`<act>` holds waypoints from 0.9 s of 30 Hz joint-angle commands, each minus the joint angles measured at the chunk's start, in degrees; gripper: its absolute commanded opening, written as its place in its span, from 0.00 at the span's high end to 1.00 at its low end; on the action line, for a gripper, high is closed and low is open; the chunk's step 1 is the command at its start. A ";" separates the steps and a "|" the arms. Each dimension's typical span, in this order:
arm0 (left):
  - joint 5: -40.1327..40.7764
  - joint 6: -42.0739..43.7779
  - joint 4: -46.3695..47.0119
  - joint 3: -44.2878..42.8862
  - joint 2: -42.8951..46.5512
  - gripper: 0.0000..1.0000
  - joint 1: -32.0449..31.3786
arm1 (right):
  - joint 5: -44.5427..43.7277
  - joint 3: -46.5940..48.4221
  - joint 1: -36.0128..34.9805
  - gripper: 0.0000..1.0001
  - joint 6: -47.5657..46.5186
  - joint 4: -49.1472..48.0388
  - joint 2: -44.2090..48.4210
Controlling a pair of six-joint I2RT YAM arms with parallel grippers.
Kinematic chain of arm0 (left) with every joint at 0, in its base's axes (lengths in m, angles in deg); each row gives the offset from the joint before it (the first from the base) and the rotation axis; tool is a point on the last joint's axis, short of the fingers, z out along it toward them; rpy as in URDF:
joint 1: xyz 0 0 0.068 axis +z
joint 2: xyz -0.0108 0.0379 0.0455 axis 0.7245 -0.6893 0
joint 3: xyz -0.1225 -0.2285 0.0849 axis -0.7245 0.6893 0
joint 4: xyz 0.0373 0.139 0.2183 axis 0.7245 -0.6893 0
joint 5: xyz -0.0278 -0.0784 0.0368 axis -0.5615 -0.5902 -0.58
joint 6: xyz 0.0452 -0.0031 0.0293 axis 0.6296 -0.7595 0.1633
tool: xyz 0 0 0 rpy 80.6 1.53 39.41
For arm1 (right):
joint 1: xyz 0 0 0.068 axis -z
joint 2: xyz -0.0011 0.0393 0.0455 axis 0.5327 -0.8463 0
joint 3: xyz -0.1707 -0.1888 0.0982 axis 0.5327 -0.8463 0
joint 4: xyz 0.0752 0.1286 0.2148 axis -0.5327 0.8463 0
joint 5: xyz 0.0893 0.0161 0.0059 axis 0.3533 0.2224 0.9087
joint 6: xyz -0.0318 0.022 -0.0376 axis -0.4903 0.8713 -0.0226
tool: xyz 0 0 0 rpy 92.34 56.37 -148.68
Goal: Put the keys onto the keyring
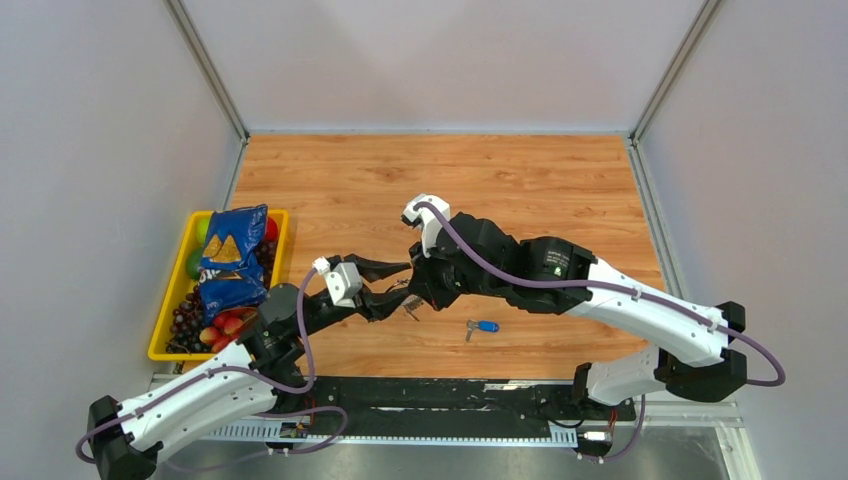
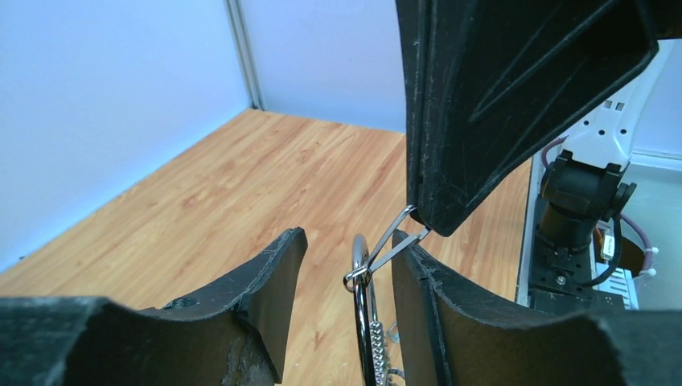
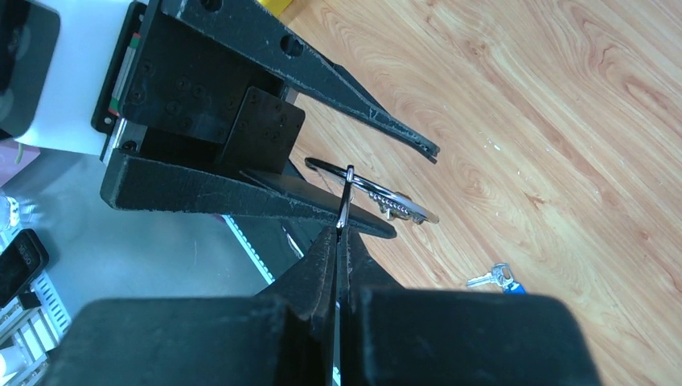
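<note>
The keyring (image 2: 363,322) stands on edge between my left gripper's (image 2: 350,237) spread fingers, close to the right finger and apart from the other. It also shows in the right wrist view (image 3: 370,183), with small keys hanging under it (image 1: 410,311). My right gripper (image 3: 338,231) is shut on a thin silver loop (image 3: 344,193) that hooks onto the ring; its tip (image 2: 430,223) sits just above the ring. In the top view both grippers, left (image 1: 402,281) and right (image 1: 425,290), meet mid-table. A blue-headed key with a silver key (image 1: 483,326) lies on the table (image 3: 492,279). The black-headed key is not visible.
A yellow tray (image 1: 160,330) with fruit and a blue snack bag (image 1: 230,255) stands at the left edge of the wooden table. Grey walls close off the left, back and right. A black base rail (image 1: 450,395) runs along the near edge.
</note>
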State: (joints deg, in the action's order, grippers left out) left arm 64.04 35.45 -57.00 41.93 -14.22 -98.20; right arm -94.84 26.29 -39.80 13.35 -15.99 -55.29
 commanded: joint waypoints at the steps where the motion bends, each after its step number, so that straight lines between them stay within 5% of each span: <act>1: 0.74 3.28 6.06 1.29 -0.39 0.48 -1.00 | 1.30 3.28 -0.19 1.00 0.38 -0.69 -0.34; 11: 0.33 3.87 10.32 3.37 -0.64 0.96 -1.80 | 1.77 5.06 -0.17 1.00 1.13 0.14 -1.44; 17: 0.45 1.60 9.82 2.94 1.52 0.99 -1.88 | 1.19 4.51 -0.17 0.99 1.54 0.64 -1.28; 21: 1.38 -1.30 5.33 1.13 2.62 1.00 -1.87 | -0.08 4.41 -0.17 0.68 0.87 0.62 -0.33; 27: 0.85 -6.32 2.24 0.03 3.72 1.00 -1.85 | -2.49 4.14 -0.17 0.59 -2.30 -0.48 1.51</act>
State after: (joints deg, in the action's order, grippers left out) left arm 65.05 33.85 -54.42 44.92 -11.56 -99.97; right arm -95.52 28.87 -39.69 13.25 -15.18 -56.26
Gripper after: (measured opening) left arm 0.052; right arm 0.403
